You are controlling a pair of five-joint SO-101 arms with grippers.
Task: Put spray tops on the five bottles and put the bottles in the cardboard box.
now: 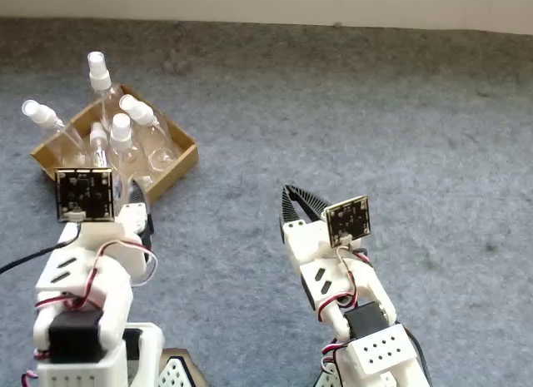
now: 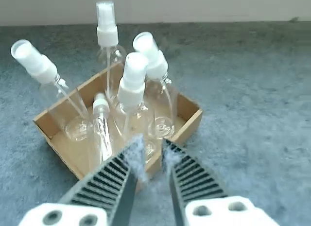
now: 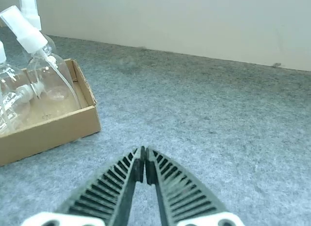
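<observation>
Box: the cardboard box [image 1: 176, 167] sits on the carpet [image 1: 350, 112] at the far left of the high view, turned corner-on to the arms.
Bottles: 5 clear bottles [image 1: 155, 146] are inside the box, crowded together and touching.
Spray tops: each of the 5 bottles carries a white spray top [image 1: 122, 131].
Bottle poses: in the left wrist view 1 bottle [image 2: 108, 51] stands nearly upright at the far corner, 3 lean outward at different angles, and 1 shorter-looking one [image 2: 101, 124] sits low among them; I cannot tell whether it lies flat.
Left gripper: the left gripper [image 2: 150, 146] hangs just in front of the box's near wall [image 2: 187, 124], pointing at the bottles.
Left fingers: they stand apart with a narrow gap and nothing between them.
Left arm: in the high view it sits at the lower left, and its wrist camera board covers the near edge of the box.
Right gripper: the right gripper [image 1: 290, 192] is low over bare carpet near the middle of the high view, well apart from the box.
Right fingers: pressed together at the tips [image 3: 144, 152], holding nothing.
Right wrist view: the box [image 3: 48, 134] and 4 of its bottles [image 3: 46, 78] lie off to one side, the carpet runs back to a pale wall [image 3: 194, 22].
</observation>
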